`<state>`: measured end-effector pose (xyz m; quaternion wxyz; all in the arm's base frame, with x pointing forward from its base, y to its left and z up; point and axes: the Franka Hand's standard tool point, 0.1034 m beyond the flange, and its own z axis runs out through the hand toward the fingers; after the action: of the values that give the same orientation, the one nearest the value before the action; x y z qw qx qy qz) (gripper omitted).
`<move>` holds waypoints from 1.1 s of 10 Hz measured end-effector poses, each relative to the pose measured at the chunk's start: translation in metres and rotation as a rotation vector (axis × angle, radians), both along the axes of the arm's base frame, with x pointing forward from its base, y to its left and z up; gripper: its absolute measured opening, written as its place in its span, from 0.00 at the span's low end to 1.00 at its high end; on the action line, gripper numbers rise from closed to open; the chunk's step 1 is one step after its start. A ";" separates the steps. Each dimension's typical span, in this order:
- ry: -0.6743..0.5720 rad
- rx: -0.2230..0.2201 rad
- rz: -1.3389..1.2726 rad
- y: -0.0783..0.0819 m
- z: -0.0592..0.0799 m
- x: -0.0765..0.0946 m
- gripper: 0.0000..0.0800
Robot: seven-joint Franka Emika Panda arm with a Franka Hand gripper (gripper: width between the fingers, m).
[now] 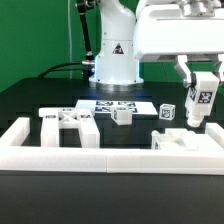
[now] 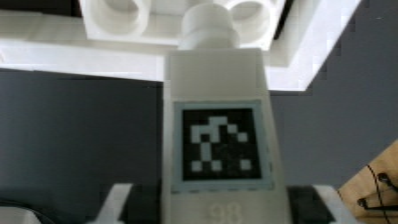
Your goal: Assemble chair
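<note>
Leg-fitting step, probably. Tagged leg (image 1: pixel 201 110) clamped upright in gripper (image 1: pixel 203 86), poised over seat panel (image 1: pixel 185 140) at exterior view's right — not yet seated. Next: line tip up with panel, lower straight.

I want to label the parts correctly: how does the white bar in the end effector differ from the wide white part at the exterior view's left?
The upright bar is narrow and stands on end; the wide part is broad and lies flat. The upright bar is clamped in the end effector; the wide part rests free on the table. Both are white with black-and-white tags.
</note>
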<state>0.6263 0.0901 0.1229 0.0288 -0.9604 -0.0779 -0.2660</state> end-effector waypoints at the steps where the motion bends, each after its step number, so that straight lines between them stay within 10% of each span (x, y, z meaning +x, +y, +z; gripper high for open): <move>1: -0.042 -0.012 0.037 0.011 -0.003 0.004 0.37; 11: -0.048 -0.008 0.052 0.023 -0.019 0.006 0.37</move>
<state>0.6323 0.1131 0.1035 0.0301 -0.9515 -0.1044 -0.2878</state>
